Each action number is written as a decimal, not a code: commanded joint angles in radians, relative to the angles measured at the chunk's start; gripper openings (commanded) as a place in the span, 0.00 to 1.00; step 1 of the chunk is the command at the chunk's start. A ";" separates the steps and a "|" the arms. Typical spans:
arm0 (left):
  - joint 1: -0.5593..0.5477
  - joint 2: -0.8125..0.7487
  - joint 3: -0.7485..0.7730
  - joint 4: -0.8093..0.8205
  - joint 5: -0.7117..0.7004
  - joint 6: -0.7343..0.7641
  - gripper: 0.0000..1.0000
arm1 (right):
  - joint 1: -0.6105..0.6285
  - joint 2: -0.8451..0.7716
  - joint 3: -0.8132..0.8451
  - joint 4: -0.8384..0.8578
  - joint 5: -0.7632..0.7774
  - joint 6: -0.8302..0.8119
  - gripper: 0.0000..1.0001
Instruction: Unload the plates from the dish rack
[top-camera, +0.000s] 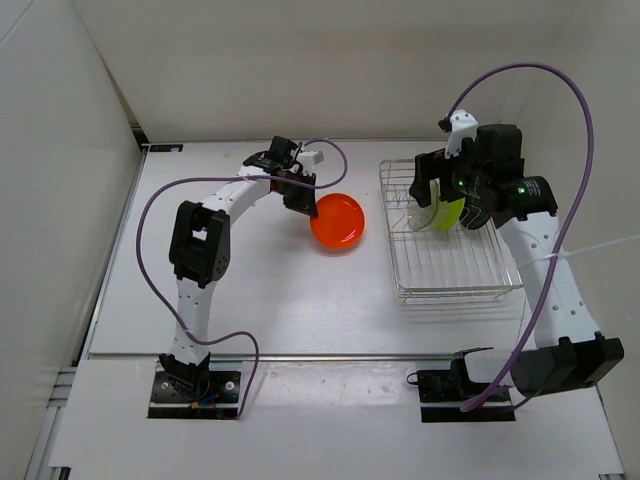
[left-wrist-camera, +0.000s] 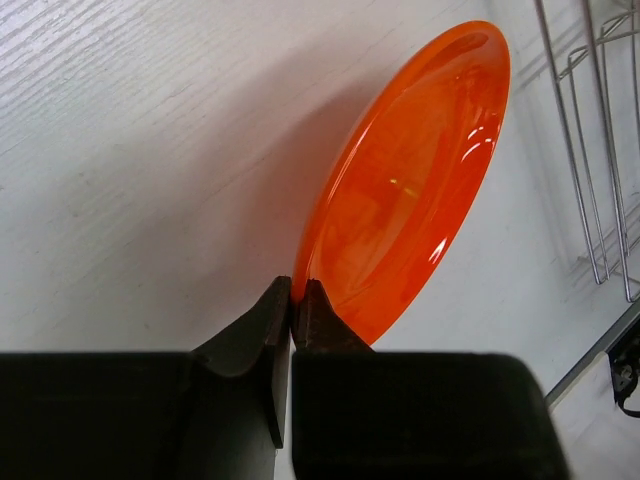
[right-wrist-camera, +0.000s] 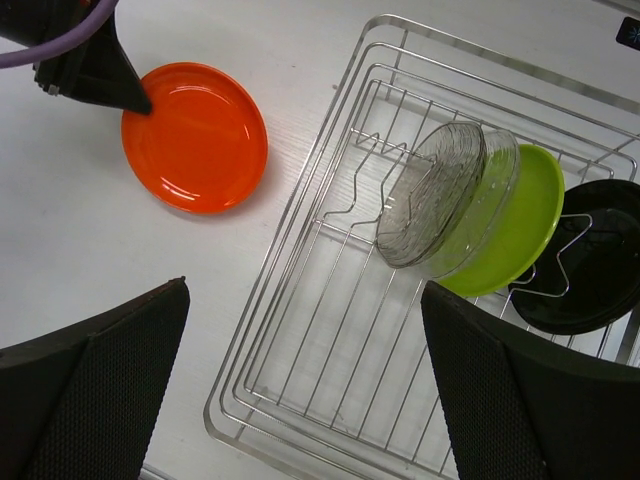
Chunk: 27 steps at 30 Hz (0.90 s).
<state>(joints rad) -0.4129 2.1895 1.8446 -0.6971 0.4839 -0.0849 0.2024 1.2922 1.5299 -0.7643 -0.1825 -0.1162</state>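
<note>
Pinching the near rim of the orange plate (left-wrist-camera: 410, 170), the left hand (left-wrist-camera: 291, 300) had its fingers clamped together on that thin edge, so the plate stretched away ahead of it. A rim grip suits a shallow plate, which offers little else to hold. From the right wrist view the plate looked flat or nearly flat on the surface (top-camera: 250, 300); whether it fully rested there I could not tell. It was beside the rack (right-wrist-camera: 250, 330) and apart from it, probably to leave room for more plates.

The right hand (right-wrist-camera: 305, 300) hung above the rack with its fingers wide apart and nothing between them. Below and ahead of it stood four plates on edge among the wires: two clear (right-wrist-camera: 440, 195) ones nearest, green (right-wrist-camera: 520, 230) just behind and touching or nearly so, black (right-wrist-camera: 600, 270) farthest. Standing them upright left each rim exposed for a pinch. I judged one plate unloaded and a clear one likely next.
</note>
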 joint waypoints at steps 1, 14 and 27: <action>-0.001 -0.027 0.073 -0.013 0.097 0.030 0.11 | -0.003 -0.027 -0.019 0.043 0.011 -0.019 1.00; 0.019 0.076 0.074 -0.042 0.122 0.057 0.11 | -0.003 -0.079 -0.060 0.063 -0.031 -0.010 1.00; 0.039 0.107 0.076 -0.051 0.111 0.057 0.24 | -0.003 -0.088 -0.089 0.054 -0.041 -0.010 1.00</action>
<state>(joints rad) -0.3756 2.3192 1.8954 -0.7525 0.6048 -0.0441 0.2024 1.2198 1.4490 -0.7368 -0.2115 -0.1204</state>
